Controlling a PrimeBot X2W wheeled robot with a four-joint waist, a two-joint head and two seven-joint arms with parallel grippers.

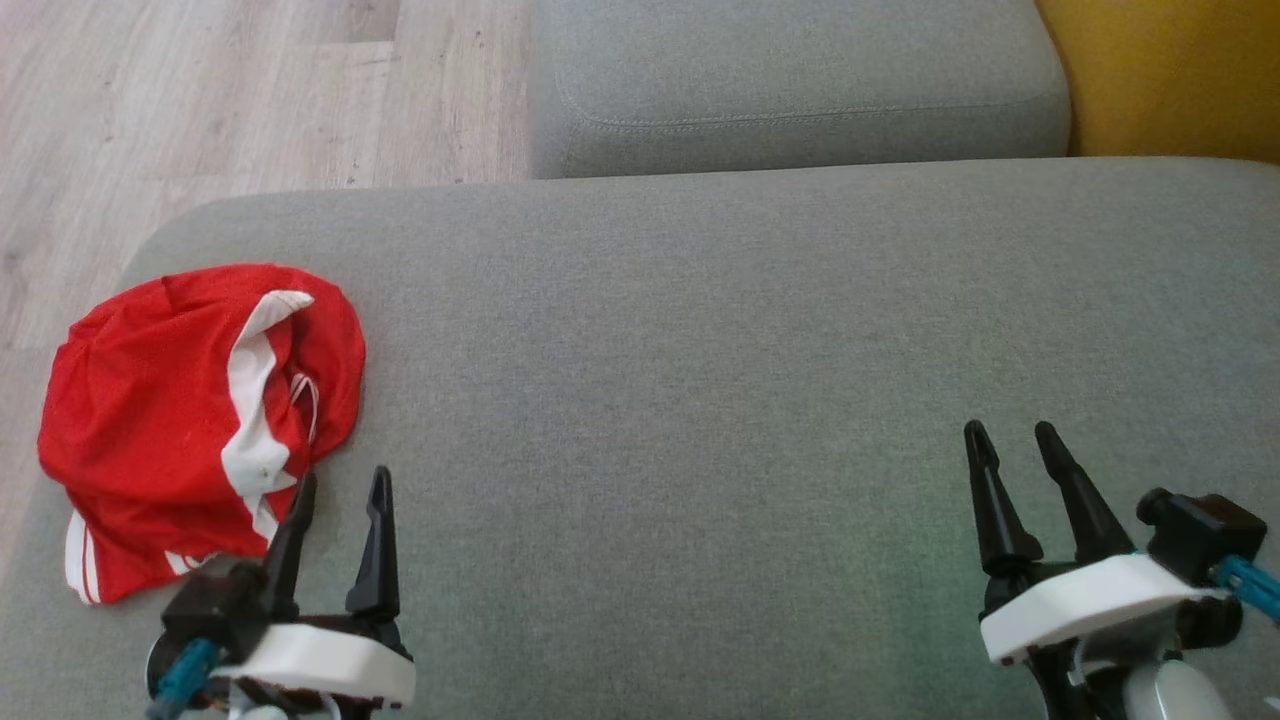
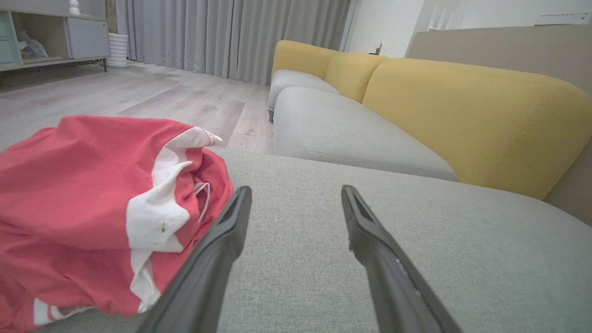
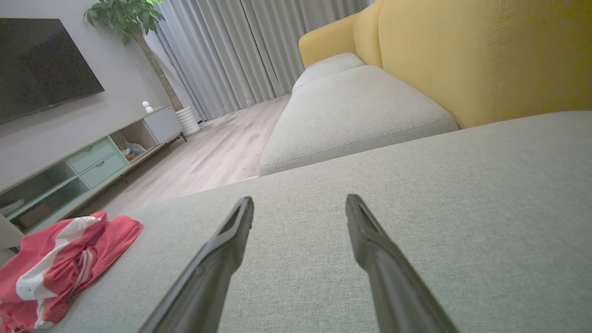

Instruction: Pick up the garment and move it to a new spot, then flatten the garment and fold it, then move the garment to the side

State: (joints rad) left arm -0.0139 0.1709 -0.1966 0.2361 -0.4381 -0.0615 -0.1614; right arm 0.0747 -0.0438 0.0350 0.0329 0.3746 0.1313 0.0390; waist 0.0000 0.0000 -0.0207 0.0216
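At the upper left of the head view runs a strip of pale wooden floor. Below it, at the left edge of the frame, the red garment lies crumpled by the far-left corner of the grey sofa cushion. It is sportswear with white side panels, white stripes at one hem and a thin white drawstring, probably shorts. It is bunched into a rounded heap, though the striped hem can still be made out.

Just right of the heap, at the lower left, the left pincer hovers released, its two dark fingers parted and empty. Its left finger overlaps the garment's lower right edge in this view. In the left wrist view that finger sits beside the cloth, and I cannot tell whether they touch. The arm appears staged there because it is the nearer one for the first lift.

The middle of the frame is bare grey cushion, a likely new spot for laying the garment flat. A second grey cushion sits along the top.

At the lower right, the right pincer is likewise released and empty, well apart from the garment, apparently waiting to help spread it. The yellow backrest fills the upper right corner.
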